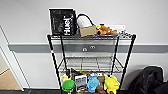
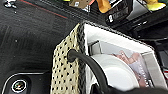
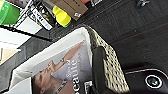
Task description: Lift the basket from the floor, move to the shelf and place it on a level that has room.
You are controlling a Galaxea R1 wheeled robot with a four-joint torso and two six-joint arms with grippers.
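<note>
The beige perforated basket [image 2: 65, 72] with a dark woven rim and white lining hangs over the charcoal floor [image 2: 30, 37]. It holds a white round thing [image 2: 115, 72] and a magazine [image 3: 67, 72]. My left gripper [image 2: 75, 56] grips the black handle at one short side of the rim. My right gripper [image 3: 96, 53] clamps the opposite side of the basket [image 3: 112, 72]. In the head view the black wire shelf [image 1: 51, 50] stands straight ahead against the wall. Its middle level [image 1: 90, 63] is bare wire grid.
The top tier carries a black Huel bag [image 1: 62, 22], a small cardboard box [image 1: 87, 30] and orange toys [image 1: 106, 30]. Colourful toys [image 1: 92, 83] crowd the bottom tier. A black bag [image 1: 150, 80] lies on the floor to the right, a doorway [image 1: 6, 75] opens left.
</note>
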